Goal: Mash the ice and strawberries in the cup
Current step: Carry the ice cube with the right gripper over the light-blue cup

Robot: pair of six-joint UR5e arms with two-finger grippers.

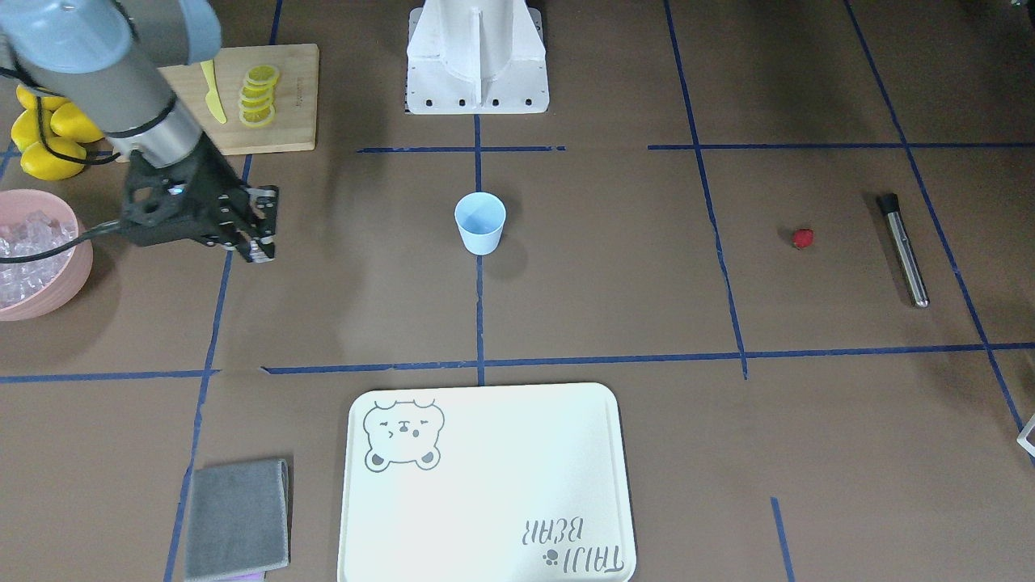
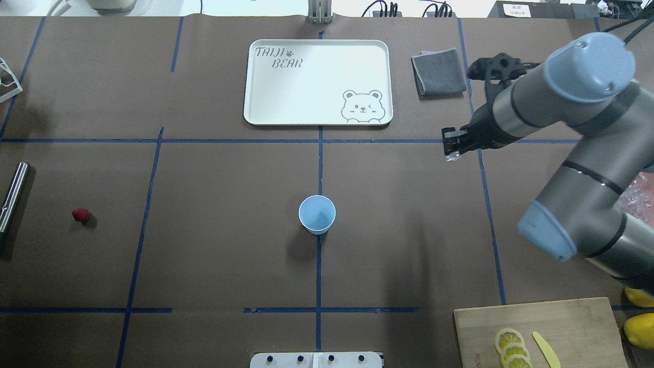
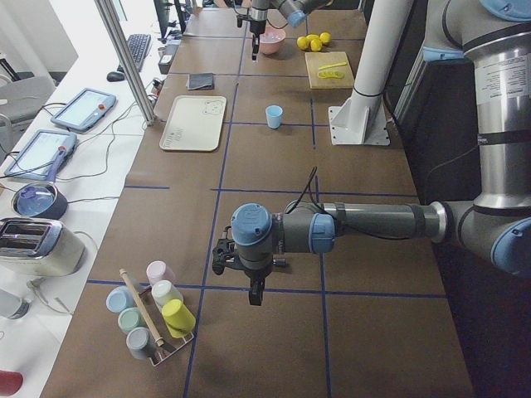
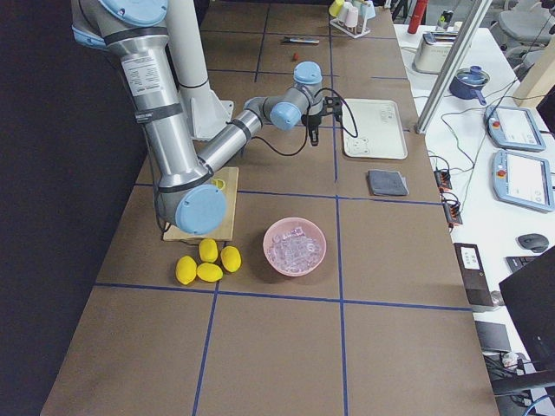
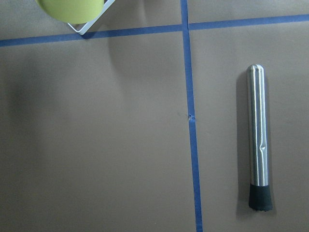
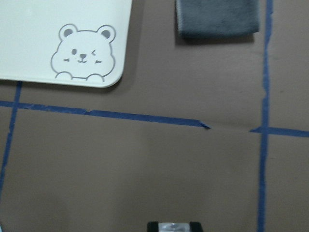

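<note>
right hand (image 2: pixel 450 149) is gripping an ice cube (image 6: pixel 173 226) short of the seemingly empty cup (image 1: pixel 480 222) on the desk (image 1: pixel 614 275), the strawberry (image 1: pixel 802 238) is lying well apart, and all mashing is waiting.

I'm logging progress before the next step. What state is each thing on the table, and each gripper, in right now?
cup: upright, empty.
strawberry: whole, lying far from the cup.
pink bowl: holding ice cubes.
right gripper: jaws shut on one ice cube.
left gripper: hovering; jaws cannot be judged.
muddler: lying flat, untouched.
</note>
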